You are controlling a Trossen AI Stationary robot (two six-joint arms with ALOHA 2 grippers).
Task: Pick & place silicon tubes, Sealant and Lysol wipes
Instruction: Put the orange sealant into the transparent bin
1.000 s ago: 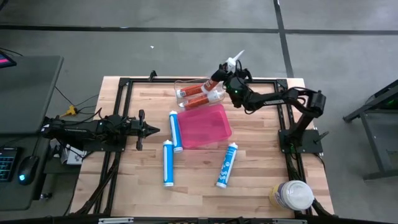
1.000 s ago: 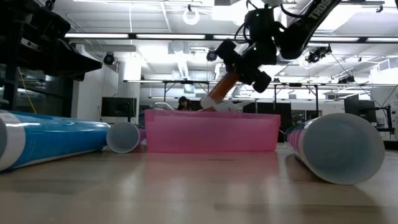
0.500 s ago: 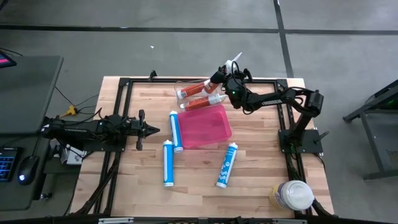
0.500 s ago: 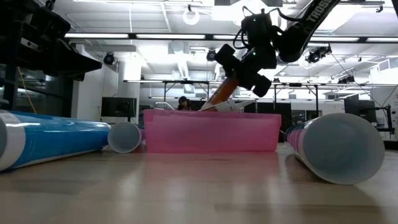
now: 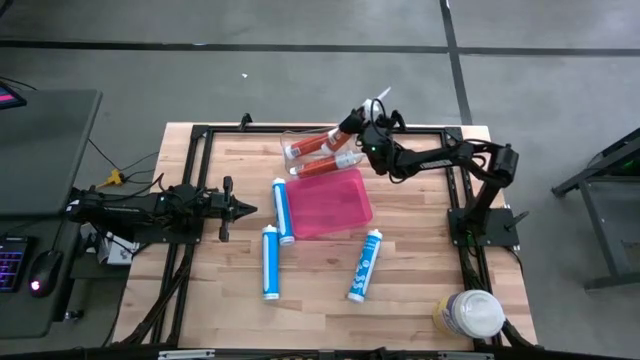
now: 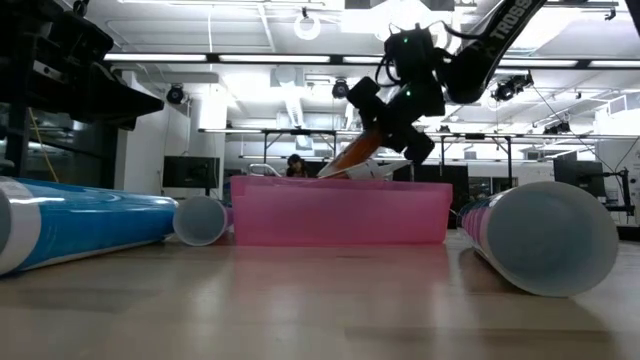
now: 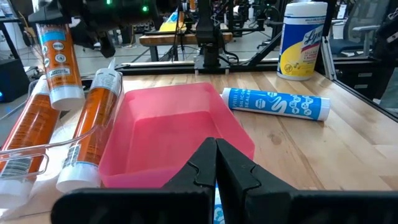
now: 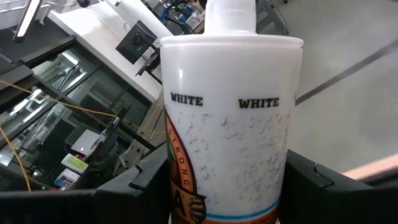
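Note:
My right gripper (image 5: 360, 131) (image 6: 393, 108) is shut on an orange-and-white sealant cartridge (image 5: 345, 127) over the clear tray (image 5: 300, 146) at the table's far side. Two more orange cartridges (image 7: 93, 124) lie in that tray. The pink tray (image 5: 331, 202) stands just in front of it. Three blue-and-white silicone tubes (image 5: 283, 210) (image 5: 269, 262) (image 5: 365, 265) lie flat on the table. The Lysol wipes (image 5: 470, 314) stand upright at the near right corner. My left gripper (image 5: 244, 208) (image 7: 216, 149) is shut and holds nothing, level at the table's left. My right gripper pinches the cartridge's white upper body (image 8: 227, 143), near its nozzle end, between its two fingers (image 8: 144, 180), one on each side. The fingers come about level from the table's right and lie across it. The cartridge is tilted, nozzle (image 5: 378, 98) up and far-right, lower end (image 7: 65, 93) above the clear tray.
A black frame (image 5: 200, 132) runs around the table's edges. The right arm (image 5: 440, 158) reaches across the far right corner. Bare wood shows between the blue tubes and along the near edge.
My right gripper has rolled a little and sunk slightly toward the clear tray, still shut on the cartridge. The cartridge has tipped flatter, its orange lower end swinging down toward the tray.

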